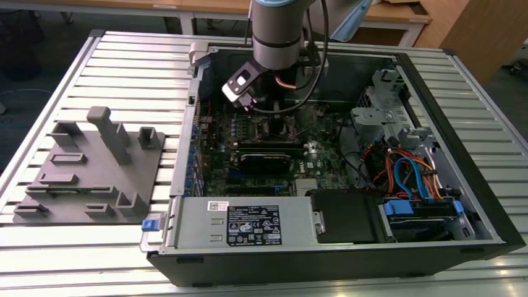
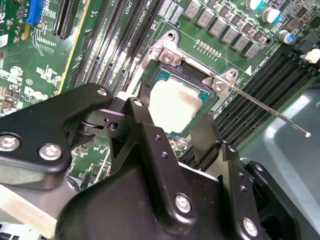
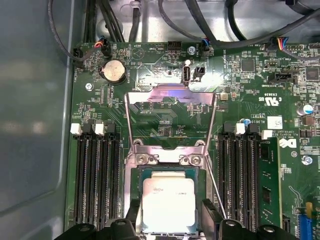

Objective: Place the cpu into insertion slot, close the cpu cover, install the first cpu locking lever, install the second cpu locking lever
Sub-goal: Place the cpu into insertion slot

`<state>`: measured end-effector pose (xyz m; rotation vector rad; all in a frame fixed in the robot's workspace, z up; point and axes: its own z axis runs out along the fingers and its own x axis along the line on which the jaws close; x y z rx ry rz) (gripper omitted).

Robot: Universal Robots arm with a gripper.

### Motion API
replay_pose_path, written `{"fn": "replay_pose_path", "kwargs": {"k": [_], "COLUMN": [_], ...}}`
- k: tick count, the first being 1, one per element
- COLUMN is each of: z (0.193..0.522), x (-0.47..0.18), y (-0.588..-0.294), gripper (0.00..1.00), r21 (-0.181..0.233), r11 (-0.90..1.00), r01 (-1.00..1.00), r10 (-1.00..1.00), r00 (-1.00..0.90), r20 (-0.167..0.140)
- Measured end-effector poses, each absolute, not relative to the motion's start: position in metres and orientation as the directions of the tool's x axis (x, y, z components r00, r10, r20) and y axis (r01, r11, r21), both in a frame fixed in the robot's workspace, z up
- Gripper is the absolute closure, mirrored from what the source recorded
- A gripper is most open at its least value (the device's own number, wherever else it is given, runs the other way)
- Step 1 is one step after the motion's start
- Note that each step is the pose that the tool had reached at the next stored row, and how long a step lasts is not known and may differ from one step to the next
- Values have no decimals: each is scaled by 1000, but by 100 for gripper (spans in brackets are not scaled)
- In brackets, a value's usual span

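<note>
Straddling the cpu (image 3: 168,202), the hand (image 3: 170,222) is partly open, with its fingers (image 3: 210,218) just beside two opposite edges and gripping nothing. The cpu lies flat in the insertion slot (image 3: 170,171), and the cpu cover (image 3: 170,94) stands raised at the slot's hinge side. I judge the chip light, stiff and fragile, best held by its edges only.

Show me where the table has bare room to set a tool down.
Bare slats lie in front of the gray fixture and behind it, at the exterior view's left of the case. Inside the case is crowded; the claw hangs over the cpu.
</note>
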<state>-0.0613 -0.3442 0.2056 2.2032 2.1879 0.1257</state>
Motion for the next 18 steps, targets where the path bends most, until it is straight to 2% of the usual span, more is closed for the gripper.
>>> {"fn": "replay_pose_path", "kwargs": {"k": [5,7,8,10,11,13,14,15,18], "z": [208,208,209,209,209,209,209,209,209], "x": [-61,-61,-61,-61,-61,-61,-61,-61,-61], "y": [-344,-344,-344,-344,-344,-344,-344,-344,-344], "gripper": [43,56,56,67,67,79,79,85,90], "r21": [81,81,81,81,81,81,81,81,81], "r11": [-8,-8,-8,-8,-8,-8,-8,-8,-8], "r01": [997,997,997,997,997,997,997,997,997], "r10": [1000,1000,1000,1000,1000,1000,1000,1000,1000], "r00": [6,6,6,6,6,6,6,6,6], "r20": [30,29,28,26,26,25,25,25,25]}}
